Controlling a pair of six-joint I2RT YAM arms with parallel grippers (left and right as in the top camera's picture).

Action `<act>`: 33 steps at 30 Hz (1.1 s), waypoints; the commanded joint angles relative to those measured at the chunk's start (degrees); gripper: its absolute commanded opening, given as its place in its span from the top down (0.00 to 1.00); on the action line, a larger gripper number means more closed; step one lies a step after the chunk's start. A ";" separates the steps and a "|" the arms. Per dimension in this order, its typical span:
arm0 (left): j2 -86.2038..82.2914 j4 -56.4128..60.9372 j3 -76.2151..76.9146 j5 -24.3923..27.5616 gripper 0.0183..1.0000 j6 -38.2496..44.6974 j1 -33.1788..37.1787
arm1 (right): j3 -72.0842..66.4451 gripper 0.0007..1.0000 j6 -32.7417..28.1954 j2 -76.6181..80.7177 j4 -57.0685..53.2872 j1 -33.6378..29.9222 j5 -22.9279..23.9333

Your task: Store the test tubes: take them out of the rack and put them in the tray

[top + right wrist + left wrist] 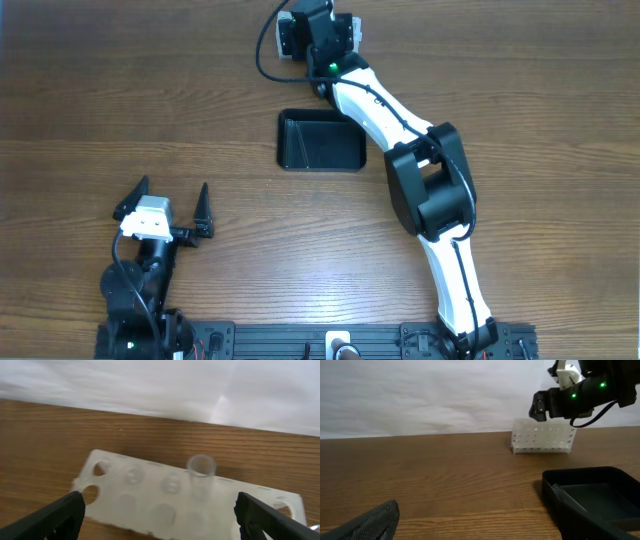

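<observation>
Tube (pixel 201 467) in rack (pixel 145 499), ahead of spread jaws

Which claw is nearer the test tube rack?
Right. The right claw hovers just above the test tube rack; the left claw sits far off, past the tray.

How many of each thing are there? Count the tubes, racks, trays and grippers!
Test tubes: 2
Rack: 1
Tray: 1
Grippers: 2, the left gripper and the right gripper
Total: 6

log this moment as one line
right fingers open above rack | one tube upright in rack | left fingers open near base | tray near rack
</observation>
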 commanded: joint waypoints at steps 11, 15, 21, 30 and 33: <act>-0.28 0.00 -0.33 0.76 0.00 0.81 -0.26 | 2.01 0.20 0.79 2.71 4.09 -1.27 1.81; -0.28 0.00 -0.33 0.76 0.00 0.81 -0.26 | 2.01 0.29 0.79 2.71 4.42 -1.27 1.84; -0.28 0.00 -0.33 0.76 0.00 0.81 -0.26 | 2.01 0.51 0.79 2.71 4.37 -1.27 1.84; -0.28 0.00 -0.33 0.76 0.00 0.81 -0.26 | 2.01 0.70 0.76 2.71 4.28 -1.27 1.88; -0.28 0.00 -0.33 0.76 0.00 0.81 -0.26 | 2.01 0.72 0.74 2.71 4.28 -1.27 2.10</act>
